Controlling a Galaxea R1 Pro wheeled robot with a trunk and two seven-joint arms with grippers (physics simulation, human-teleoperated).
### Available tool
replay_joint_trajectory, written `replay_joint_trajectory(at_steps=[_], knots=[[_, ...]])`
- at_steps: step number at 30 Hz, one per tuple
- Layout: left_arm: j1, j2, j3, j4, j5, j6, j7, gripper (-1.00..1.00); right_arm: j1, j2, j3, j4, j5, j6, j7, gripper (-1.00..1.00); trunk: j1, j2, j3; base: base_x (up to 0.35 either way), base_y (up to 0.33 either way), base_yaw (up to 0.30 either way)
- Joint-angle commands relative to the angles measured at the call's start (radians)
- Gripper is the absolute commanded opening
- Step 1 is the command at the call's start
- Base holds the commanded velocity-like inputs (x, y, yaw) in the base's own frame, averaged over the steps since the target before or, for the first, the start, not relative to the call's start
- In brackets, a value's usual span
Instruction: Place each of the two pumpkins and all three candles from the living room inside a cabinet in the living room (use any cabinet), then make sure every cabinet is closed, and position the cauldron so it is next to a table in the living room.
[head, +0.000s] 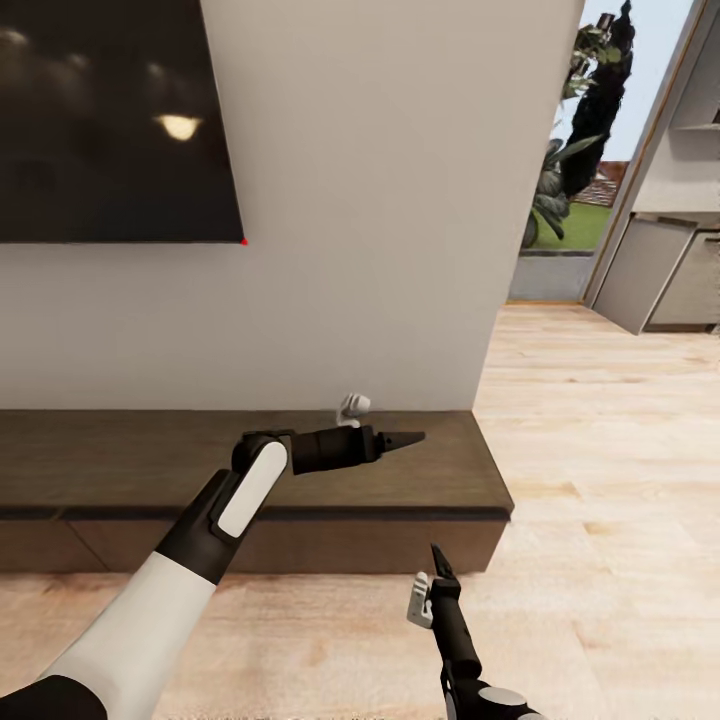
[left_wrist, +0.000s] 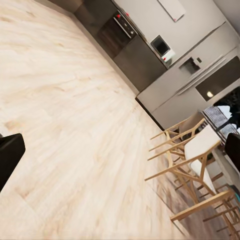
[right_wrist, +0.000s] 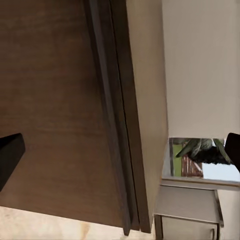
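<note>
A long, low dark brown cabinet (head: 120, 460) runs along the white wall, and its flat drawer fronts (head: 300, 545) look shut. My left gripper (head: 408, 438) hovers over the right end of the cabinet top, pointing right. It is open and empty, with one finger (left_wrist: 10, 155) at each side edge of the left wrist view. My right gripper (head: 438, 560) hangs low in front of the cabinet's right end. It is open with nothing in it and faces the cabinet (right_wrist: 55, 100). The pumpkins, candles, cauldron and coffee table are out of view.
A dark television (head: 110, 120) hangs on the wall above the cabinet. Pale wood floor (head: 600, 450) stretches right of the cabinet toward grey units (head: 665, 270) and a window with plants (head: 580, 150). The left wrist view looks at wooden chairs (left_wrist: 195, 160) and kitchen appliances (left_wrist: 150, 55).
</note>
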Motion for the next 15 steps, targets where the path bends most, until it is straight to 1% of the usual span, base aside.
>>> replay_joint_trajectory(at_steps=[1, 5, 9, 15], knots=[[0.000, 0.001, 0.000, 0.000, 0.001, 0.000, 0.000, 1.00, 0.000, 0.000, 0.000, 0.000, 0.000, 0.000, 0.000, 1.00, 0.004, -0.007, -0.003, -0.044, 0.000, 0.000], [0.000, 0.001, 0.000, 0.000, 0.001, 0.000, -0.001, 1.00, 0.000, 0.000, 0.000, -0.001, 0.000, 0.000, 0.000, 1.00, 0.019, -0.035, -0.016, -0.038, 0.000, 0.000], [0.000, 0.001, 0.000, 0.000, 0.001, 0.000, -0.002, 1.00, 0.000, -0.001, 0.000, -0.005, 0.001, -0.012, 0.000, 1.00, 0.035, -0.063, -0.028, -0.173, 0.000, 0.000], [0.000, 0.002, 0.000, 0.002, 0.001, 0.001, -0.002, 1.00, 0.000, 0.001, 0.000, -0.013, 0.001, -0.037, -0.010, 1.00, 0.058, -0.105, -0.047, -0.033, 0.000, 0.000]])
